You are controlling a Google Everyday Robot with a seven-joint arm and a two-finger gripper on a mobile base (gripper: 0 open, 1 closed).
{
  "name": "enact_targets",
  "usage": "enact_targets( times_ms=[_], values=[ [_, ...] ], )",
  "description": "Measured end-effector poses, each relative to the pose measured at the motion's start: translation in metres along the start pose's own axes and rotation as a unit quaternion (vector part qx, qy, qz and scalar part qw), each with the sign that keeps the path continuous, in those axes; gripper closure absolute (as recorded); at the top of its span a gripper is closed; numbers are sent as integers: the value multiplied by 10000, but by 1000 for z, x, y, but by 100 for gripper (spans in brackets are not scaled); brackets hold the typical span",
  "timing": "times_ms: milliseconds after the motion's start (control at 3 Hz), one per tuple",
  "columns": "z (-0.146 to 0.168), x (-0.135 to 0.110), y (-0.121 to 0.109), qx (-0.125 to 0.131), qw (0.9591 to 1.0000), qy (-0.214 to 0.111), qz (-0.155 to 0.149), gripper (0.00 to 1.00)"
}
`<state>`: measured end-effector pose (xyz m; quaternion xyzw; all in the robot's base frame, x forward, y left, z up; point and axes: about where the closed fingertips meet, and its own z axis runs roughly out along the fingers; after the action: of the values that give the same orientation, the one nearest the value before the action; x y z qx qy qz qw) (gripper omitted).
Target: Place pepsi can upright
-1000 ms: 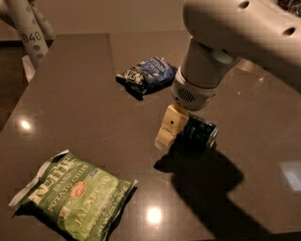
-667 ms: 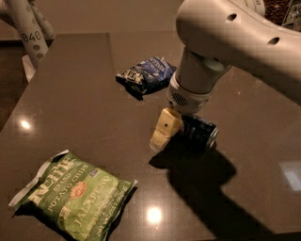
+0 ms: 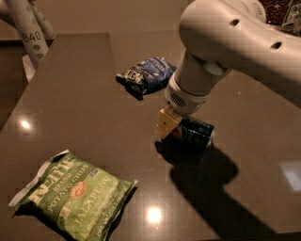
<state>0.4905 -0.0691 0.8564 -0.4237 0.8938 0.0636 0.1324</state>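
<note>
Dark brown glossy table [image 3: 70, 94] fills most of the view. Far edge runs across the top, left edge slants down twd bottom-left corner. Tabletop shines: two small round light spots [image 3: 23, 124], one at left, one near bottom centre, plus a pale rectangular glare patch [image 3: 291, 175] at the right edge. Beyond the far edge, a plain beige surface [image 3: 122, 14]; wall or floor, can't tell. Top left: white tubes [image 3: 33, 35] w/ grey dots and "040" printed on one. Darker floor [image 3: 9, 89] left of the table. Lighting dim, warm. Gripper [image 3: 182, 133] low over the table, right of centre.
</note>
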Motion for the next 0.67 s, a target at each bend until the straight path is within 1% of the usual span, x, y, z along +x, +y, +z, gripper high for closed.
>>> enact_targets(
  times_ms=[333, 667],
  values=[
    [-11, -10, 0, -50, 9994, -320, -144, 72],
    [-35, -29, -1, -151, 9953, -904, -313, 95]
  ],
)
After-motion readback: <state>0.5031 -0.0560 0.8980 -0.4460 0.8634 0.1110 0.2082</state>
